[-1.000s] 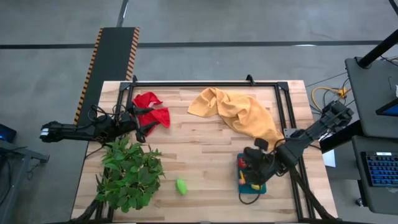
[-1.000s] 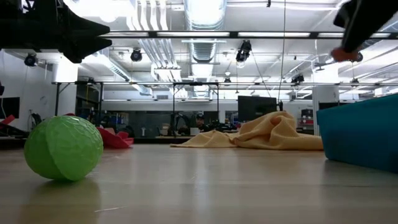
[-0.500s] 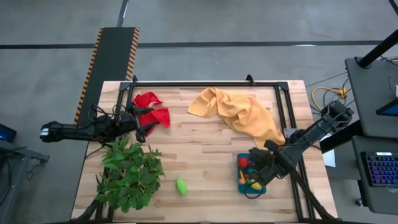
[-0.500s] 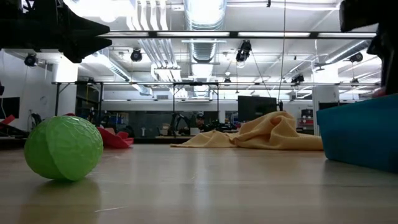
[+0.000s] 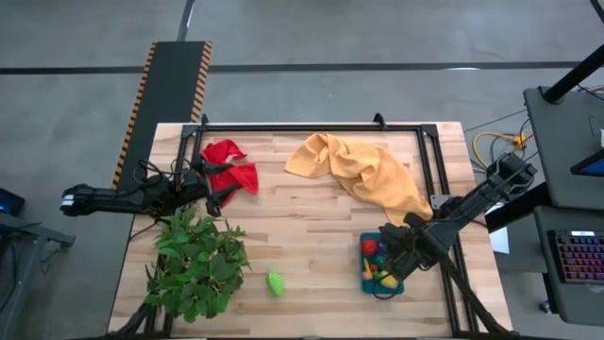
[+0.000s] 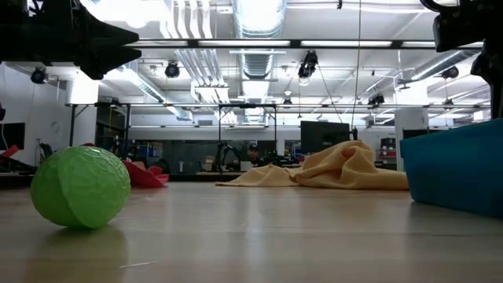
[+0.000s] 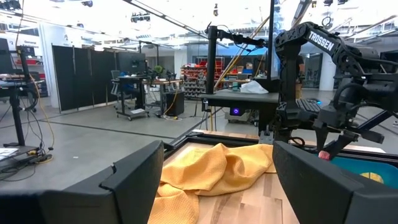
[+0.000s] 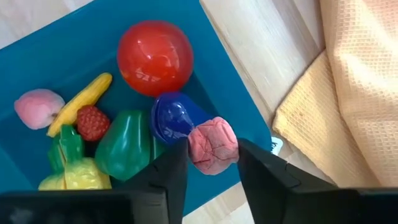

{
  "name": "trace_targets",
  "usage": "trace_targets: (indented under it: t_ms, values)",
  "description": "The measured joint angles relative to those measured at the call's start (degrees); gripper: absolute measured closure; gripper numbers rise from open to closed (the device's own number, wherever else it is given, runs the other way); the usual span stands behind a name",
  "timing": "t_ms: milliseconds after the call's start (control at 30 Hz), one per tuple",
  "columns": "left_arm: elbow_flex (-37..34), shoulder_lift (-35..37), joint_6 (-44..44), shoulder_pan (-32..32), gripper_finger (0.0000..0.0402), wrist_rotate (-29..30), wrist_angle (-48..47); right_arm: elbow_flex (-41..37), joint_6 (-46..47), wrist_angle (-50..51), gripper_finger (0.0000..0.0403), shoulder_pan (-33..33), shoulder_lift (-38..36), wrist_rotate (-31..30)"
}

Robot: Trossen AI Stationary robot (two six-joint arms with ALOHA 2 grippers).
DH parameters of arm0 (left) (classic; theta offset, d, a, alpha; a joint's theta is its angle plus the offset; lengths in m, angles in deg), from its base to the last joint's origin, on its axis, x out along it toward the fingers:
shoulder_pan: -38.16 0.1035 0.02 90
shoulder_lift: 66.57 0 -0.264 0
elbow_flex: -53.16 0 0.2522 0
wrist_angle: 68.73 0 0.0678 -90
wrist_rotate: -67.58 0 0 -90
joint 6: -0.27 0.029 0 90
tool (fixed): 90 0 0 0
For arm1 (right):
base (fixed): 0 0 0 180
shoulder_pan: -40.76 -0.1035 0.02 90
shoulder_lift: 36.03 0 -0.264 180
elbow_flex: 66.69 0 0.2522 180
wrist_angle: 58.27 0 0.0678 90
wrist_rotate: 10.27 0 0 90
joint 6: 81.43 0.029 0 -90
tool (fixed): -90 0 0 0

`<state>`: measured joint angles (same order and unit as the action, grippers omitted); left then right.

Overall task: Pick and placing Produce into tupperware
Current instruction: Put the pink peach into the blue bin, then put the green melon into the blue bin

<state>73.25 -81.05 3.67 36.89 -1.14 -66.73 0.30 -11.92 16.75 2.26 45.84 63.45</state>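
The teal tupperware (image 5: 367, 280) stands at the table's near right and holds a red ball (image 8: 155, 57), a yellow piece (image 8: 79, 102), a green piece (image 8: 124, 146), a blue-purple piece (image 8: 171, 117) and a pale pink piece (image 8: 37, 107). My right gripper (image 8: 213, 163) hangs over the container's far right rim, shut on a small pink piece (image 8: 213, 145). A lime green piece (image 5: 275, 282) lies on the table to the container's left. My left gripper (image 5: 213, 195) waits open and empty beside the red cloth. My right gripper pinches the small pink piece by its two sides (image 8: 193, 149) between its two fingers (image 8: 176, 169). The fingers point down from above. The piece is lifted clear, above the container's rim (image 8: 249, 118) next to the blue-purple piece.
A big leafy green plant (image 5: 193, 266) fills the near left. A red cloth (image 5: 229, 165) lies at the far left and a crumpled yellow cloth (image 5: 363, 175) at the far right, its near end close to the container. Bare wood lies between the plant and the container.
My right gripper has moved a little toward the table's right edge and gone lower over the tupperware, still shut on the pink piece. More of the container's contents now show from above.
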Motion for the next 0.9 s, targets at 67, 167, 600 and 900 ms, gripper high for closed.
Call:
trace_targets:
  t_ms: [67, 167, 600, 900]
  values:
    - [0.0, 0.0, 0.0, 0.0, 0.0114, -0.01, 0.0, 0.0, 0.0, -0.05, 0.0266, 0.0, 0.0, 0.01]
    - [0.0, 0.0, -0.02, 0.02, 0.0114, 0.01, -0.02, 0.0, -0.17, -0.01, 0.0242, 0.0, 0.0, -0.18]
    - [0.0, 0.0, -0.01, 0.02, 0.0114, 0.01, 0.0, 1.29, -10.94, -22.19, 0.0155, 0.04, 0.0, -12.93]
    - [0.0, 0.0, -0.02, 0.02, 0.0114, 0.01, 0.0, 1.44, -40.42, -67.69, 0.0148, 0.32, 3.82, -13.97]
